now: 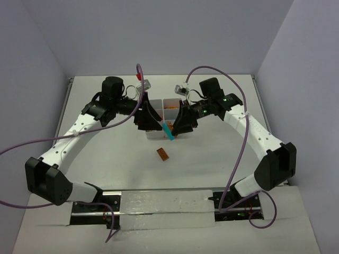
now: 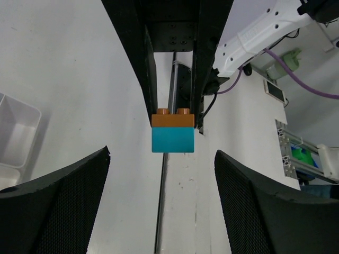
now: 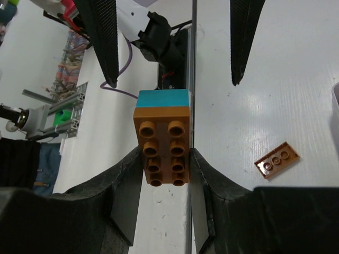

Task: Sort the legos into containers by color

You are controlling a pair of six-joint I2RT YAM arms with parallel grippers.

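Your right gripper (image 3: pixel 165 159) pinches the stacked bricks (image 3: pixel 162 138) by the tray's (image 1: pixel 155 104) near edge, with the left gripper (image 2: pixel 161 153) spread wide facing them. A flat plate (image 1: pixel 163 154) lies on the table (image 1: pixel 106 159) nearer the arm bases.

A white desk (image 1: pixel 106 159) stood boxed in on three sides by plain pale-lavender walls (image 1: pixel 159 32). The light was even, and the shadows were soft. Beyond the desk's edge, the right wrist view showed aluminium framing (image 3: pixel 58 100) and blurred, colourful clutter (image 3: pixel 69 74).
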